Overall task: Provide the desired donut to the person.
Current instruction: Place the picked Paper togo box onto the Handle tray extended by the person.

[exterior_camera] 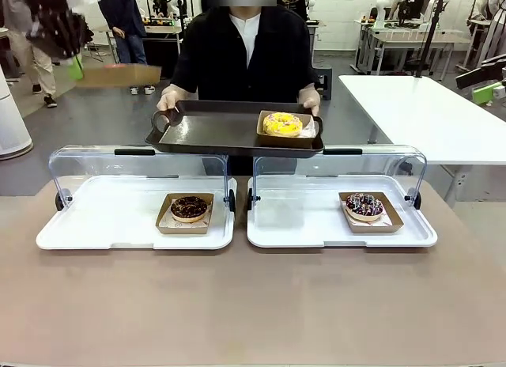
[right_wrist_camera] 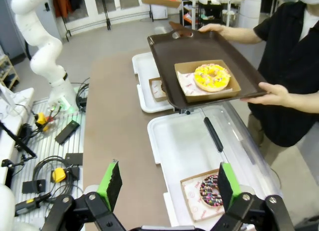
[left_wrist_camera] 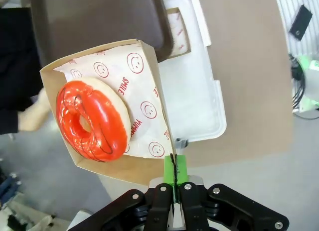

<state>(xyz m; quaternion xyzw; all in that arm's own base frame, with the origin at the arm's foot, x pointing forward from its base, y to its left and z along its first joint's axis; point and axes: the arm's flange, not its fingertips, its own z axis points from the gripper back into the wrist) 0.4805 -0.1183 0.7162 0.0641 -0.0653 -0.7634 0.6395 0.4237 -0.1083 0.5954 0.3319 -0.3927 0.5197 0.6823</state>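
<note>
1. Two white display trays sit nearest the front camera on the brown table (exterior_camera: 253,304), each with a clear lid tipped open behind it. Left display tray (exterior_camera: 103,221) carries a chocolate donut (exterior_camera: 189,207) in a cardboard boat; right display tray (exterior_camera: 316,225) carries a dark sprinkled donut (exterior_camera: 364,205) in its own boat.
2. Left gripper (left_wrist_camera: 174,178): green pads clenched on the rim of a cardboard boat (left_wrist_camera: 144,57) lined with smiley-print paper. Red-glazed donut (left_wrist_camera: 92,119) lies in it, at 10 o'clock from the fingertips. In the front view this gripper (exterior_camera: 75,66) is raised high at 10 o'clock of frame, blurred, boat held out level toward the middle.
3. Right gripper (right_wrist_camera: 169,183): fingers spread wide, grasping nothing, wrist high off to the right of the right display tray and looking sideways across the trays.
4. Person (exterior_camera: 245,51) stands at 12 o'clock across the table, both hands holding a dark serving tray (exterior_camera: 205,134) by its ends, level above the lids.
5. Yellow-frosted donut (exterior_camera: 282,123) in a boat rests on the serving tray at its 3 o'clock end.
</note>
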